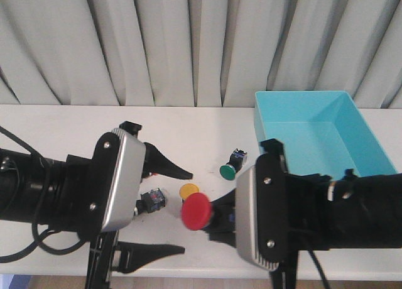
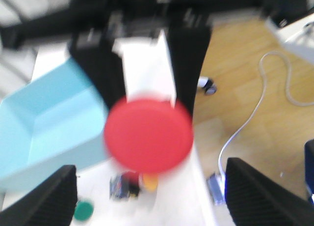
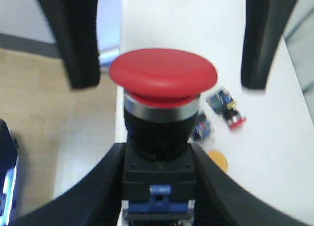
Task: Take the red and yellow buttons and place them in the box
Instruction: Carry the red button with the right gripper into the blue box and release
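Pale pleated curtains hang behind the white table (image 1: pixel 75 122), with the turquoise box (image 1: pixel 361 122) at its far right. The right gripper (image 3: pixel 159 179) pinches a red button (image 1: pixel 196 212) by its black body, above the near edge. The left gripper (image 1: pixel 168 207) is spread wide, facing that cap. Between them on the table lie a yellow button (image 1: pixel 189 191), a smaller red button (image 3: pixel 229 108) and a green button (image 1: pixel 228 170).

Grey pleated curtain (image 1: pixel 188 44) behind white table (image 1: pixel 56 122); wood floor (image 2: pixel 245 88).
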You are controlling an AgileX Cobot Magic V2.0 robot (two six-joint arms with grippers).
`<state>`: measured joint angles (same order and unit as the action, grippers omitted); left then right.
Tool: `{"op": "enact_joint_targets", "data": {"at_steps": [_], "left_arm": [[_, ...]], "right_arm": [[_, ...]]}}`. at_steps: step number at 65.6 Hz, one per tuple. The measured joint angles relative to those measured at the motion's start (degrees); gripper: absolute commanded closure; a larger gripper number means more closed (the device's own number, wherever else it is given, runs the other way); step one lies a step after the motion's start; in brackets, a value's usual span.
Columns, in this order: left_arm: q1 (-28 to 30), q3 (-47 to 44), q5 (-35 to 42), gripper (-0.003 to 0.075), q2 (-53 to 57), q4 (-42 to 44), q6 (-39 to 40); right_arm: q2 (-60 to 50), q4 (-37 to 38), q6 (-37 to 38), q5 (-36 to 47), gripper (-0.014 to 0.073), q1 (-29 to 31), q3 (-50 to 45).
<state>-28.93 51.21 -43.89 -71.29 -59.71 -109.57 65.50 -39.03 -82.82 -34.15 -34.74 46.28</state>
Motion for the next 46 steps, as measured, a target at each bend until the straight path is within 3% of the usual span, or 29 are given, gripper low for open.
{"op": "enact_joint_targets", "data": {"at_steps": [10,18,25,33,46], "left_arm": [[0.00,0.00,7.40,0.0127,0.00,7.24,13.98],[0.00,0.00,13.73,0.0127,0.00,15.35,35.88],[0.00,0.00,15.02,0.0127,0.00,24.49,55.10],[0.00,0.00,13.13,0.0127,0.00,38.16,72.79],[0.00,0.00,5.96,0.0127,0.00,56.49,92.91]], "right_arm": [[-3.31,18.04,25.39,-0.90,0.0377,5.04,0.00],[-3.45,32.36,51.66,-2.04,0.0374,13.99,0.00],[-0.24,40.00,67.30,-7.30,0.0371,22.62,1.68],[5.51,41.78,74.74,-12.96,0.0368,29.69,6.24],[17.89,41.11,76.42,-16.73,0.0364,34.42,16.78]]}}
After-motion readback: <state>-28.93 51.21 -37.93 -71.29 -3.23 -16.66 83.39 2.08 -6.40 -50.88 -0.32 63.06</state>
